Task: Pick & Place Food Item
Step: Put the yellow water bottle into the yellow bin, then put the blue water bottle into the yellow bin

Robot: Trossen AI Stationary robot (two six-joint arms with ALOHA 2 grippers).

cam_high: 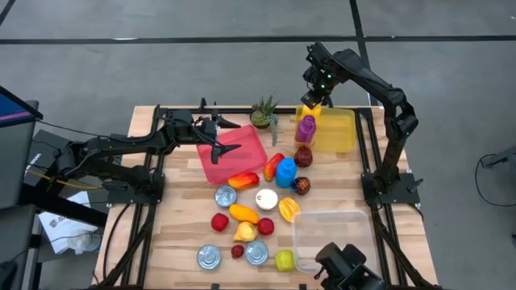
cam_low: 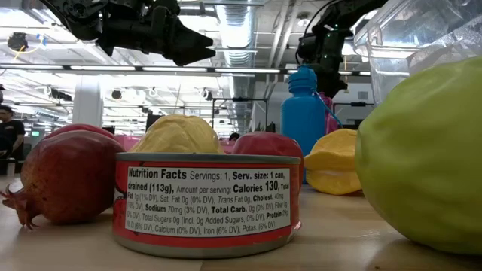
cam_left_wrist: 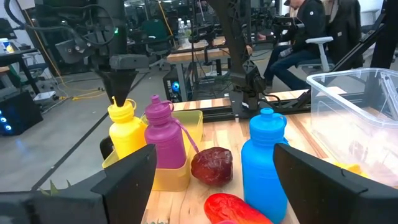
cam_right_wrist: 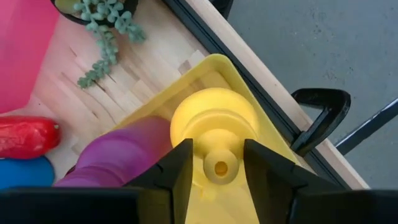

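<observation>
The right gripper (cam_right_wrist: 221, 168) hangs straight above the yellow plastic squeeze bottle (cam_high: 309, 112), which stands upright in the yellow plastic tray (cam_high: 343, 133) at the far right of the wooden table (cam_high: 173, 234); in the right wrist view its two dark fingers (cam_right_wrist: 177, 171) flank the bottle's narrow spout with a sliver of gap on each side, so the jaws stand slightly parted around the cap and whether they touch it cannot be told; just beside the yellow bottle, in the same tray, stands a purple plastic bottle (cam_high: 305, 129) with a looped cap strap; a dark red pomegranate (cam_left_wrist: 211, 165) lies on the wood just outside the tray, near a blue plastic bottle (cam_high: 285, 171) that stands upright; the left gripper (cam_high: 219, 150) hovers over the pink plastic tray (cam_high: 242, 151), fingers spread wide and holding nothing; a small potted succulent (cam_high: 263, 113) sits at the far edge between the two trays; nearer the front lie scattered fruit, several tin cans (cam_high: 209, 257) and a clear plastic bin (cam_high: 330, 234); in the left wrist view a seated person (cam_left_wrist: 311, 28) shows beyond the table.
</observation>
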